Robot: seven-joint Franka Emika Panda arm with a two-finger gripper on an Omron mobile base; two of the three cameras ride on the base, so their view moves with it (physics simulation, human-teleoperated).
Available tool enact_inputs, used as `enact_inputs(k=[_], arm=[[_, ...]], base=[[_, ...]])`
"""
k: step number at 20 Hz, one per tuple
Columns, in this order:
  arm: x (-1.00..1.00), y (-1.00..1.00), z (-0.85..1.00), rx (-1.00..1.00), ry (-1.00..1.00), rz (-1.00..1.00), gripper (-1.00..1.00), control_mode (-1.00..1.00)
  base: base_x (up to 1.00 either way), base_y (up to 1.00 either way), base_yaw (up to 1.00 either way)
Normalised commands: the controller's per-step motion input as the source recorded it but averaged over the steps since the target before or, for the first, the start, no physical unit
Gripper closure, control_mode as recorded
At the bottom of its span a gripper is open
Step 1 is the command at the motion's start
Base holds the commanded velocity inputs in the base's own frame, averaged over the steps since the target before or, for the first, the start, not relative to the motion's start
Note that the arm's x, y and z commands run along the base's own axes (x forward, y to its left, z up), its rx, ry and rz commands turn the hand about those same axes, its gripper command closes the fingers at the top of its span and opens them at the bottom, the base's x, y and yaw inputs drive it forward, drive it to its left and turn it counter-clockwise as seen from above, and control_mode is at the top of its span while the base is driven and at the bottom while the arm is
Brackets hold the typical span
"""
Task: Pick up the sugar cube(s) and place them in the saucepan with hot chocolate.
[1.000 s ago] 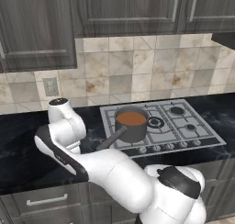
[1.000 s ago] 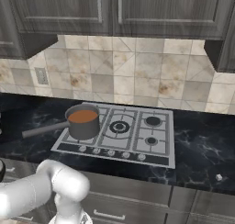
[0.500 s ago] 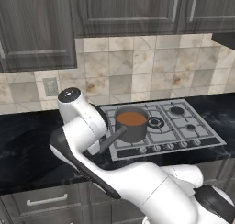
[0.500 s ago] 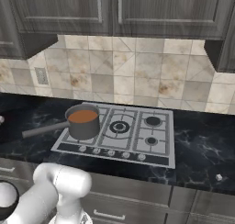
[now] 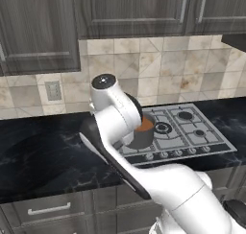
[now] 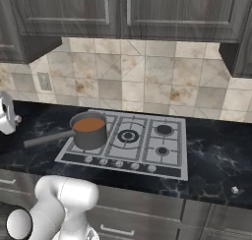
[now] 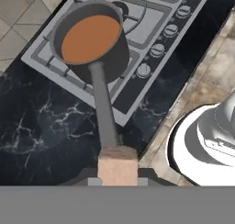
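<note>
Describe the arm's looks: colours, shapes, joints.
The arm is glossy white, built of fat rounded segments. A dark band runs along its long link, and a dark round cap tops the joint nearest the tiles. No cables show. In the right base view its lower joints are smooth white bulbs.

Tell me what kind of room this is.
A rendered home kitchen, by the look of it: a gas stovetop with a saucepan on it, a dark marble counter, tiled backsplash and dark cabinets.
</note>
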Motion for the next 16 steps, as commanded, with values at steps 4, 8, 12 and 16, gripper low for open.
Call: enact_inputs(k=[4,8,12,16], arm=[[0.08,-0.82,0.16,0.0,0.0,0.29,1.0,-1.0],[0.12,-0.76,0.12,-0.01,0.0,0.31,1.0,-1.0],[0.38,-0.71,0.01,-0.03,0.04,0.34,1.0,-1.0],[0.49,-0.5,0.08,-0.06,0.11,0.34,1.0,-1.0]], base=[[0.0,0.0,0.0],[0.0,0.0,0.0],[0.0,0.0,0.0],[0.0,0.0,0.0]])
